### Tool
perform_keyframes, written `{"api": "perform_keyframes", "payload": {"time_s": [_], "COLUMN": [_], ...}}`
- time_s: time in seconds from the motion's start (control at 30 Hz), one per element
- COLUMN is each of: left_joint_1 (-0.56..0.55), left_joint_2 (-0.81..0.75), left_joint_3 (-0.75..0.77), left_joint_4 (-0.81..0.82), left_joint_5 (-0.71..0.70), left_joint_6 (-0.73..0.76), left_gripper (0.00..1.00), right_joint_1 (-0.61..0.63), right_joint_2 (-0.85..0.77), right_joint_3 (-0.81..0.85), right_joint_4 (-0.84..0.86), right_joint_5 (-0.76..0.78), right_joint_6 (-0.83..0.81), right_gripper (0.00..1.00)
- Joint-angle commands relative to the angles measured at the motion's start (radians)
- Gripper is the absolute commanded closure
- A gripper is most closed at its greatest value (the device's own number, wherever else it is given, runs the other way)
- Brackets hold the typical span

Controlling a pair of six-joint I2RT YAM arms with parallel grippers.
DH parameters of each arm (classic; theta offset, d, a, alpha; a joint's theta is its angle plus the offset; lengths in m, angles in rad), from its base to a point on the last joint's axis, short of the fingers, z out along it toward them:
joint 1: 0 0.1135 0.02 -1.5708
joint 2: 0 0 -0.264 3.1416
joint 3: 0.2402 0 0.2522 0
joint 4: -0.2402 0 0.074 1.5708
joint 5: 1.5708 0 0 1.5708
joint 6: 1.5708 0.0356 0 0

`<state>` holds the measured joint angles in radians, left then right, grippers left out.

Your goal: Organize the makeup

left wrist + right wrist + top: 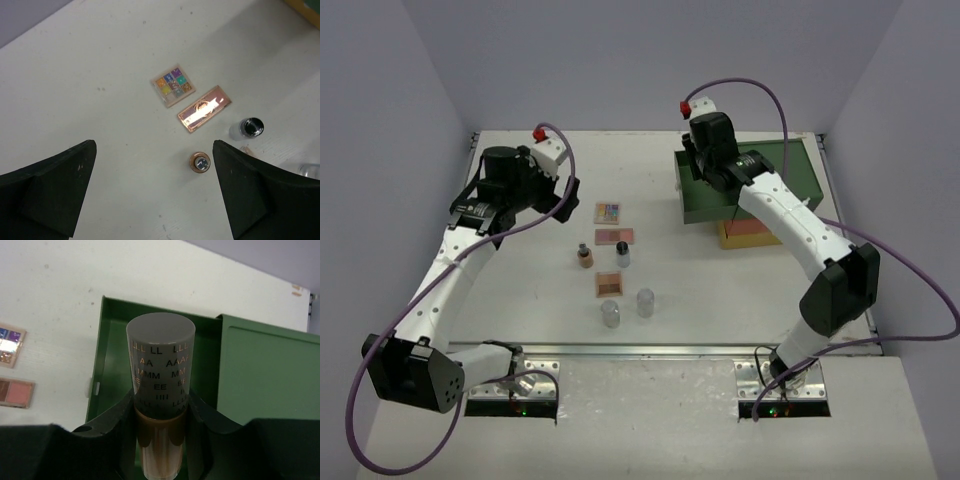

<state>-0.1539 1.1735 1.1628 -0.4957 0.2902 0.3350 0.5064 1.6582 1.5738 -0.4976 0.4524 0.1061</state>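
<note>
R gripper [160, 412] shut round bottle [160, 360], just under frosted cap, over open green box [260, 375]. Bottle prob. rigid, slick, light, so grip brown body, not cap. L gripper [154, 187] wide open, empty, above palettes [172, 86] on counter [75, 75].

White table [520, 300] between plain pale lavender walls [380, 120], evenly lit.
</note>
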Motion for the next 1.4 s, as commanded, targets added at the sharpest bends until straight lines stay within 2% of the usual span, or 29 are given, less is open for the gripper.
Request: {"api": "perform_keyframes", "payload": {"time_s": [0.0, 0.2, 0.27, 0.43, 0.73, 0.93, 1.13, 1.27, 1.37], "left_joint_1": [0.002, 0.002, 0.002, 0.002, -0.009, -0.043, -0.095, -0.154, -0.174], "left_joint_2": [-0.014, -0.015, -0.018, -0.016, 0.001, 0.026, 0.103, 0.168, 0.222], "left_joint_3": [-0.064, -0.116, -0.129, -0.142, -0.166, -0.211, -0.237, -0.282, -0.302], "left_joint_4": [0.024, 0.018, 0.005, -0.022, -0.095, -0.153, -0.075, 0.008, 0.062], "left_joint_5": [0.0, 0.013, 0.023, 0.056, 0.133, 0.184, 0.149, 0.037, -0.029], "left_joint_6": [0.096, 0.133, 0.154, 0.189, 0.272, 0.348, 0.31, 0.285, 0.276], "left_gripper": [0.0, 0.0, 0.0, 0.01, 0.05, 0.05, 0.07, 0.1, 0.17], "right_joint_1": [-0.02, -0.022, -0.022, -0.022, -0.022, -0.022, -0.02, -0.02, -0.02], "right_joint_2": [0.023, 0.047, 0.053, 0.048, 0.006, -0.086, -0.187, -0.236, -0.265], "right_joint_3": [0.029, 0.026, 0.028, 0.025, 0.057, 0.046, -0.038, -0.089, -0.118], "right_joint_4": [-0.031, -0.055, -0.068, -0.075, -0.086, -0.066, -0.023, -0.006, -0.006], "right_joint_5": [-0.001, -0.031, -0.042, -0.04, -0.043, -0.184, -0.265, -0.264, -0.249], "right_joint_6": [0.098, 0.149, 0.162, 0.168, 0.143, 0.091, 0.078, 0.06, 0.043], "right_gripper": [0.81, 0.62, 0.51, 0.39, 0.38, 0.38, 0.38, 0.37, 0.37]}}
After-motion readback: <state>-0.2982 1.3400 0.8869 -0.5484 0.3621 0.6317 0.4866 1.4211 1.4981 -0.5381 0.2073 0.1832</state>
